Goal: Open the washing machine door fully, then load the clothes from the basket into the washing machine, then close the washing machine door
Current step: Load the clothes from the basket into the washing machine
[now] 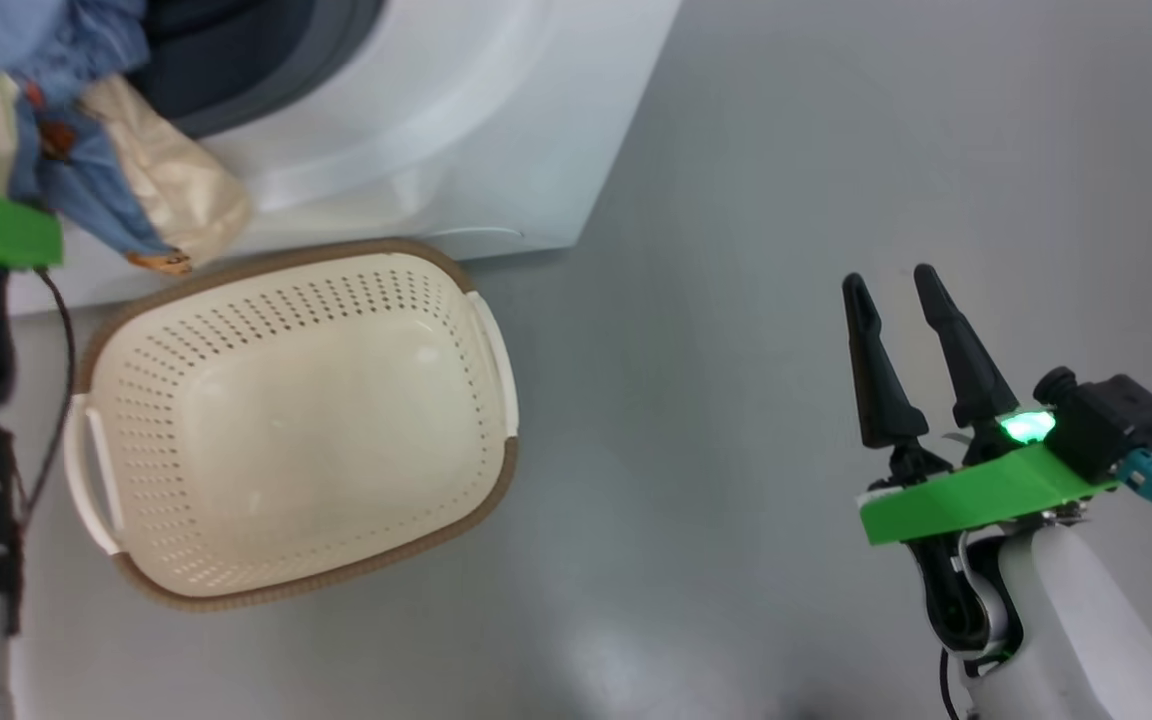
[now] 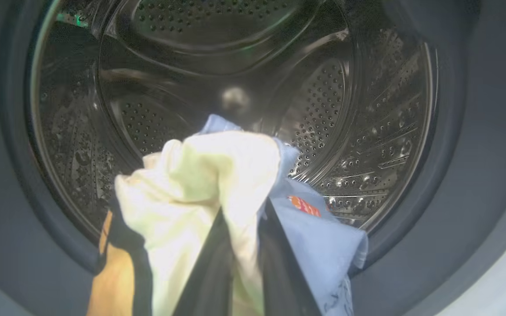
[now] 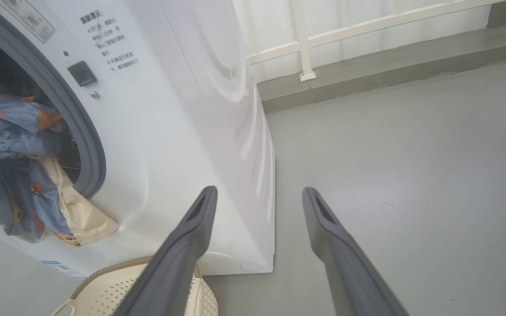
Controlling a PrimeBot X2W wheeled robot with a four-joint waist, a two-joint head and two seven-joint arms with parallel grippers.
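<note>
The washing machine [image 1: 496, 120] stands with its opening uncovered; the washing machine door is out of view. My left gripper [image 2: 245, 206] is shut on the clothes [image 2: 191, 175], a cream and light-blue bundle, right at the mouth of the steel drum [image 2: 367, 131]. Part of the clothes [image 3: 11, 131] hangs down over the grey seal and the white front [image 1: 76, 190]. Below it the cream basket [image 1: 286, 420] sits on the floor with nothing in it. My right gripper [image 1: 901, 285] is open and holds nothing, well to the right over the floor [image 3: 258, 189].
Grey floor [image 1: 736, 250] spreads to the right of the machine and the basket. A low kerb and a white railing [image 3: 305, 48] run behind the machine's side. A dark cable [image 1: 64, 330] hangs from my left arm beside the basket's left handle.
</note>
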